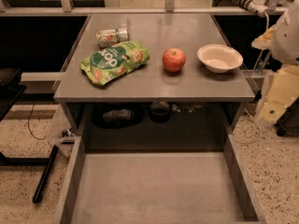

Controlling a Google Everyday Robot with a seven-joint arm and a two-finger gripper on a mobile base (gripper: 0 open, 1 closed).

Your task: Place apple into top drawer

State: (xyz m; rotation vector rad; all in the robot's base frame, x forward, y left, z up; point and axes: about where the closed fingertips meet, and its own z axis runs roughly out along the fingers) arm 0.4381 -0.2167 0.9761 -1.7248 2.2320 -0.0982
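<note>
The red apple [174, 59] with yellowish patches stands on the grey tabletop, right of centre, between a green bag and a white bowl. The top drawer [156, 190] is pulled open below the table's front edge; its flat grey bottom is bare. My arm and gripper [275, 101] hang at the right edge of the view, beside the table's right front corner. The gripper is well to the right of the apple and higher than it, apart from it, and above the floor next to the drawer's right wall.
A green snack bag [115, 61] lies left of the apple, with a can [112, 36] on its side behind it. A white bowl [219, 58] stands right of the apple. Dark objects sit on the shelf under the tabletop. Cables lie on the speckled floor at left.
</note>
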